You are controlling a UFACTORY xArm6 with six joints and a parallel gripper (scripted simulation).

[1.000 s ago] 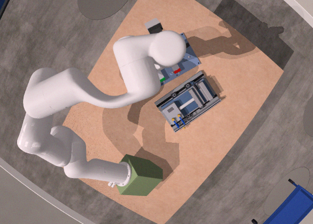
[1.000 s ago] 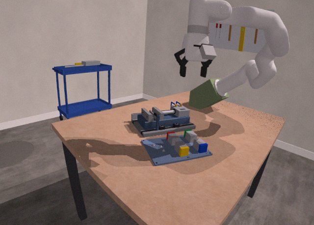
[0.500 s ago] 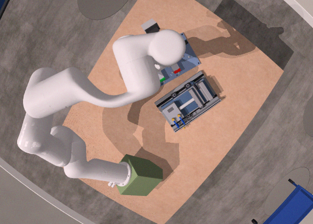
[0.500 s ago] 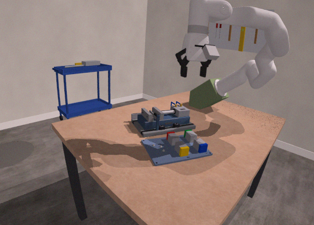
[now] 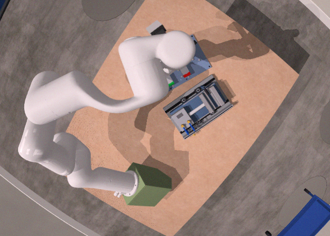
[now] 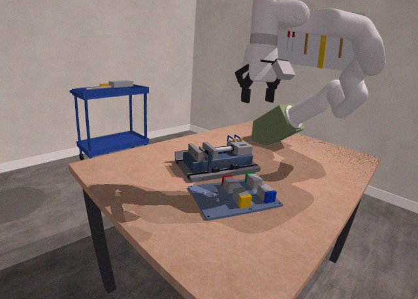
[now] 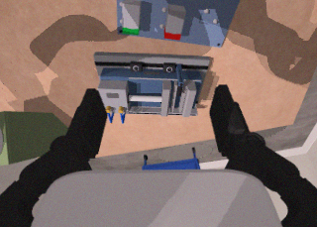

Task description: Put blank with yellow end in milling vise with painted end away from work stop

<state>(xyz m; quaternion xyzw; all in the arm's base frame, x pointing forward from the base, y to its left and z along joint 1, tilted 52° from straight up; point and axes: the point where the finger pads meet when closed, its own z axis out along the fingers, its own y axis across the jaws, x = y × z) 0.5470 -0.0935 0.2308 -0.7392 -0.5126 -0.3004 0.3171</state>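
The blank with the yellow end lies on the infeed plate, its painted end toward the plate's edge away from the vise. The arm hides it in the top view. My gripper is open and empty, pointing down high above the table. In the vise, the fixed jaw and moving jaw stand apart with no blank seen between them. The work stop stands at the infeed side.
Blanks with red, green and blue ends lie on the infeed plate, near the yellow one. Small studs stand beside them. A green block at the base of my arm is beyond the vise's hose end.
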